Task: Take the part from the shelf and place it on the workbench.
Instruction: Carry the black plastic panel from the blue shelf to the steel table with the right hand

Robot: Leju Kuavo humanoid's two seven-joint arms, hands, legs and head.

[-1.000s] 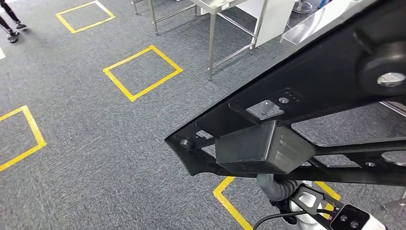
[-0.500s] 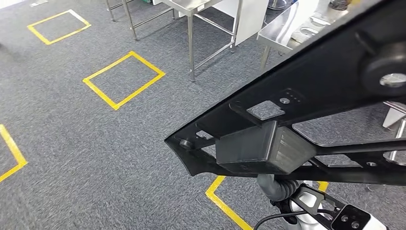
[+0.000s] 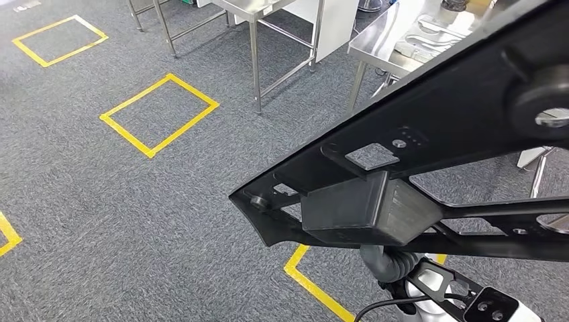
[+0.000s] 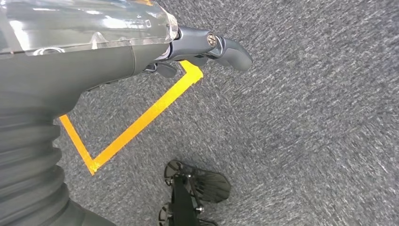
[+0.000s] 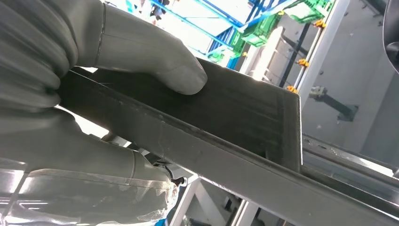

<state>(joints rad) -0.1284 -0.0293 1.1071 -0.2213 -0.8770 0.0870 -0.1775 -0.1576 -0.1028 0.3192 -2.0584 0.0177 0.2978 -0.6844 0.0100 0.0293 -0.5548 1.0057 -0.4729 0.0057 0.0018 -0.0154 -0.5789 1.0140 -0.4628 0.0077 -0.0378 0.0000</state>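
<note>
Part (image 3: pixel 429 127), a long black frame with cut-outs and a boxy block on its underside, is carried high across the right of the head view, above grey carpet (image 3: pixel 134 221) marked with yellow tape squares (image 3: pixel 160 115). It is gripped by the right hand (image 5: pixel 117 70): in the right wrist view the thick grey thumb is pressed on one face of the part (image 5: pixel 244 108) and the fingers are wrapped beneath its edge. Steel tables (image 3: pixel 268 13) are seen beyond the part, one of them with pale items on its top. The left hand (image 4: pixel 197 47) hangs over the carpet near a yellow tape corner (image 4: pixel 141 122); nothing is held in it, and its fingers are seen extended and loosely apart.
</note>
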